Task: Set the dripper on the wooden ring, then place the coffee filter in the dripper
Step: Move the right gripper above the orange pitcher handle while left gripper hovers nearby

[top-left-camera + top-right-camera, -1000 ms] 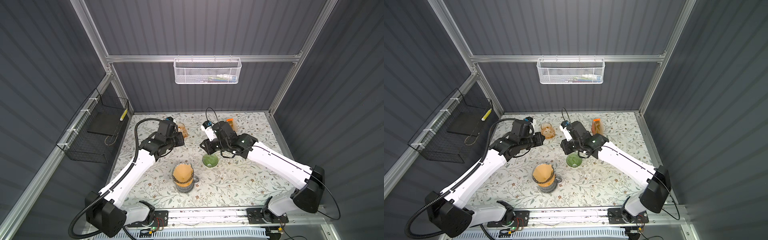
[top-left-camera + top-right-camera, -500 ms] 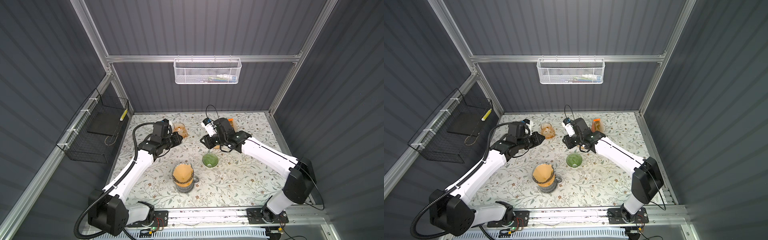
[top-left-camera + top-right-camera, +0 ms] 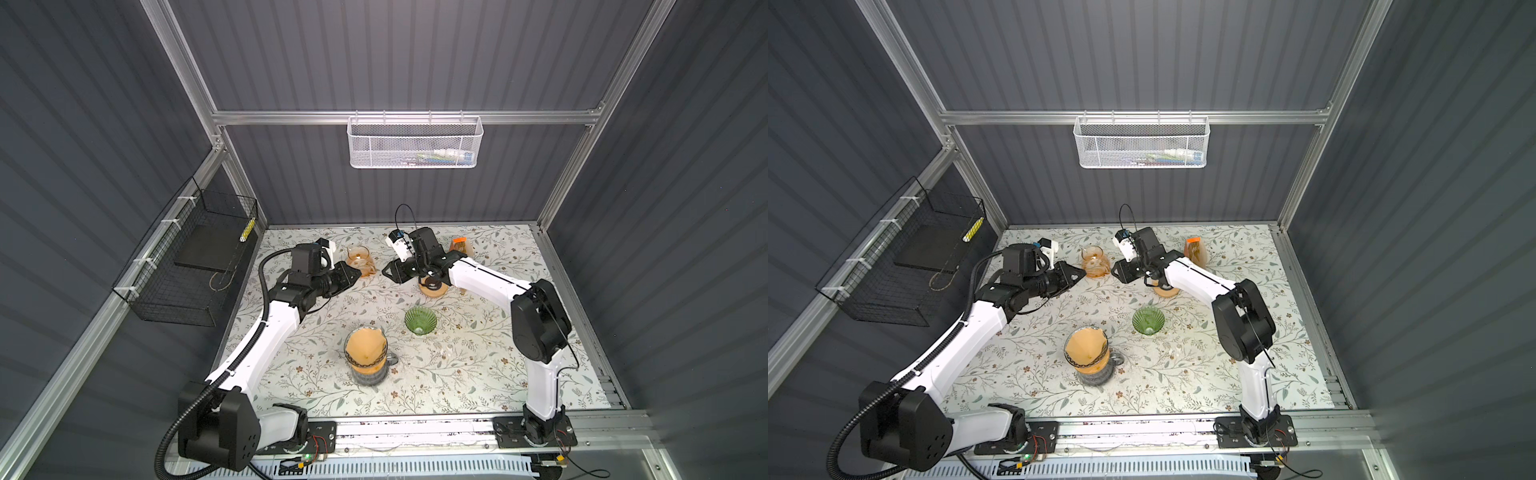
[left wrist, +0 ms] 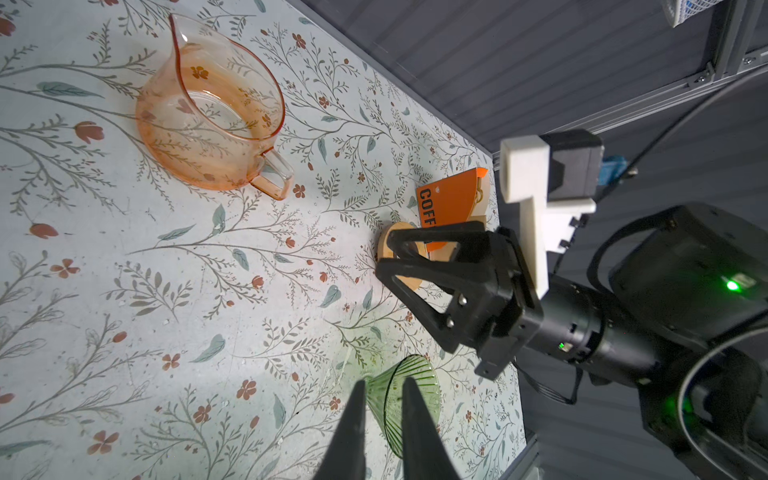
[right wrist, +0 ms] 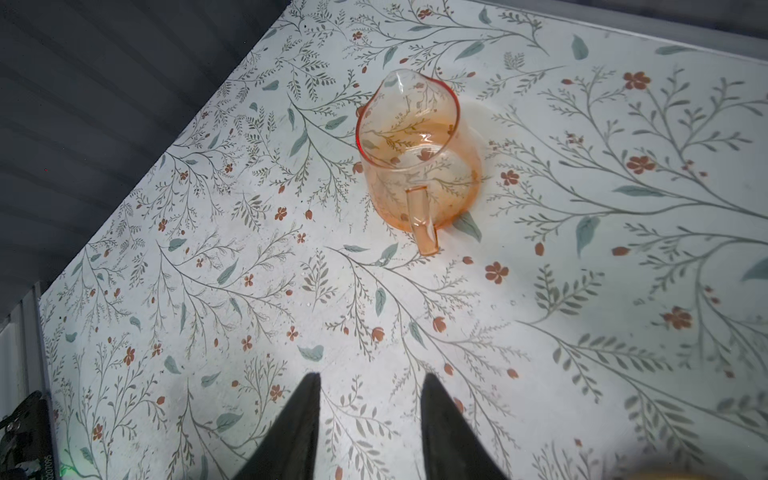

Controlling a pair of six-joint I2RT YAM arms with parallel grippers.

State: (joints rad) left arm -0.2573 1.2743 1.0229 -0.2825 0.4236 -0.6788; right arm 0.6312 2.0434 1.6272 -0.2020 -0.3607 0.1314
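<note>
A green ribbed glass dripper [image 3: 420,320] [image 3: 1148,320] [image 4: 409,399] stands mouth-up near the middle of the table, and I see nothing inside it. A brown paper coffee filter [image 3: 365,351] [image 3: 1086,351] sits opened in the top of a glass server at the front. My left gripper [image 3: 356,272] [image 3: 1080,274] [image 4: 384,386] hovers beside the orange pitcher, jaws a narrow gap apart and empty. Facing it from the right, my right gripper [image 3: 388,272] [image 3: 1119,272] [image 5: 370,382] is open and holds nothing.
An orange glass pitcher [image 3: 359,259] [image 4: 208,112] [image 5: 419,162] stands at the back between the grippers. A filter holder with an orange label [image 3: 459,246] [image 4: 451,203] and a wooden disc [image 3: 434,291] lie under the right arm. Wire baskets hang on the left and back walls.
My right gripper has drawn back from the green dripper toward the rear of the table, its jaws widening. The left gripper has barely moved beside the pitcher.
</note>
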